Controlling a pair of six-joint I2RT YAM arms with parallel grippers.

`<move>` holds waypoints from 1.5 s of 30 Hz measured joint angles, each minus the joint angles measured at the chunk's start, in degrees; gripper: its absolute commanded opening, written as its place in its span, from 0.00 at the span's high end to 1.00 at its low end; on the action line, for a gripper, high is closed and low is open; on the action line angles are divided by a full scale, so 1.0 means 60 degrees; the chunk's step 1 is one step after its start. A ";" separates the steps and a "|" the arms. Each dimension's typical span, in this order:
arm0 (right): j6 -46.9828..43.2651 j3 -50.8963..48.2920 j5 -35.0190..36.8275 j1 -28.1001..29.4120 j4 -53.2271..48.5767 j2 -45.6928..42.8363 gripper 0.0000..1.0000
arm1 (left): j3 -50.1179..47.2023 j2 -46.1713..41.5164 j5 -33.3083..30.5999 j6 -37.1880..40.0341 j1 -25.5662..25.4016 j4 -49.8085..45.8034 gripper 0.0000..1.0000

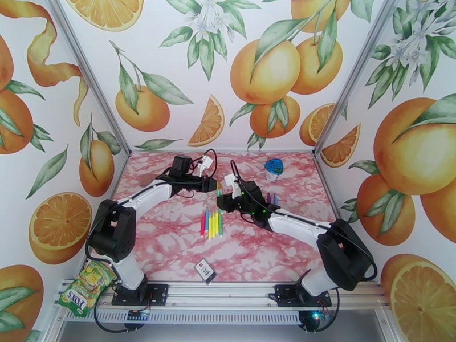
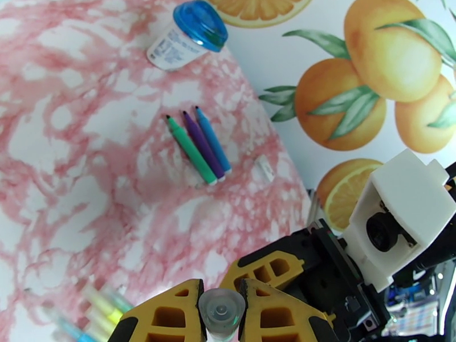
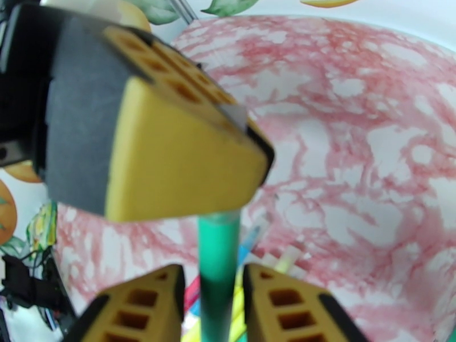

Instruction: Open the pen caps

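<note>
Where the two arms meet above the middle of the bench, the left end effector is clamped on one end of a green pen — its yellow fingers press on either side of the pen's round, translucent end face, as seen from the left wrist. From the right wrist, the same pen runs from under the left arm's finger down between the jaws of the right end effector. Those jaws stand apart, with a narrow gap showing on each side of the barrel. Whether the clamped end is capped, I cannot tell.

On the bench just near of the two end effectors lies a row of loose pens — pink, yellow, green and blue, side by side. Their pen caps are too small to make out from above. Just right of the right arm, three pens, green, purple and blue, lie touching side by side, with their bare tips toward the far side. A white container with a blue lid sits at the far right, and a small card lies by the bench's near edge
</note>
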 measured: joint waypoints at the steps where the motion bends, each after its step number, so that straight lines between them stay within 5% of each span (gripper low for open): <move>1: 0.0000 0.0051 -0.0004 0.0000 0.0004 0.0066 0.65 | 0.0029 0.0000 0.0025 -0.0004 0.0000 0.0000 0.99; 6: -0.0004 0.0175 -0.0015 0.0000 -0.0004 0.0313 0.68 | 0.0069 0.0000 0.0219 -0.0058 -0.0015 0.0000 1.00; 13: -0.0015 0.0240 -0.0051 0.0025 0.0000 0.0331 0.88 | 0.0069 0.0000 0.0270 -0.0062 -0.0033 -0.0004 1.00; 19: -0.0058 0.0233 0.0004 0.0025 0.0000 0.0324 0.95 | 0.0131 0.0000 0.0044 -0.0262 -0.0036 -0.0018 1.00; 45: -0.0433 -0.0266 0.0379 0.0127 0.0328 0.0215 1.00 | 0.0193 -0.0022 -0.0994 -0.1759 -0.0080 -0.0856 1.00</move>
